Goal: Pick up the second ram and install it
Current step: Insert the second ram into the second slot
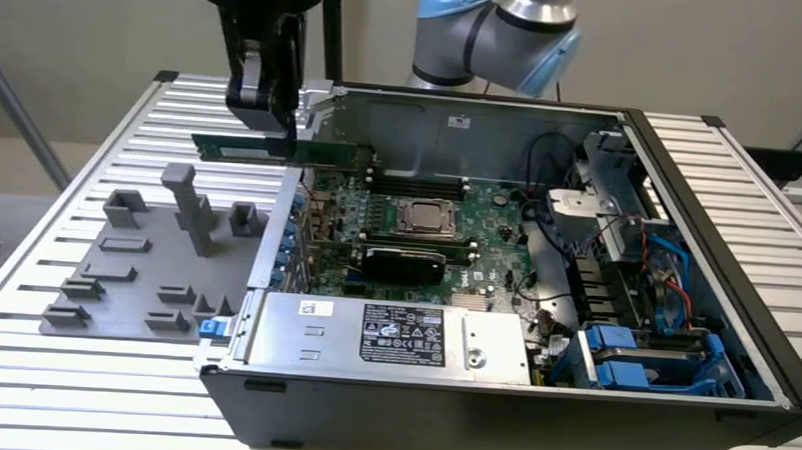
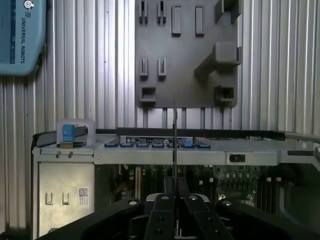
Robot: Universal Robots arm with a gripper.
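The second ram is a thin green stick held level in the air, over the computer case's wall on the exterior view's left. My gripper comes down from above and is shut on it, near the stick's middle. In the wrist view the ram appears edge-on as a thin dark line running out from between my black fingers. Below it lies the large green motherboard inside the open case. Slots with blue clips run along the board's edge near that wall.
A grey fixture tray with upright blocks lies on the slatted table at the exterior view's left. The silver power supply fills the case's front. Cables and blue drive bays crowd the exterior view's right. A processor socket sits mid-board.
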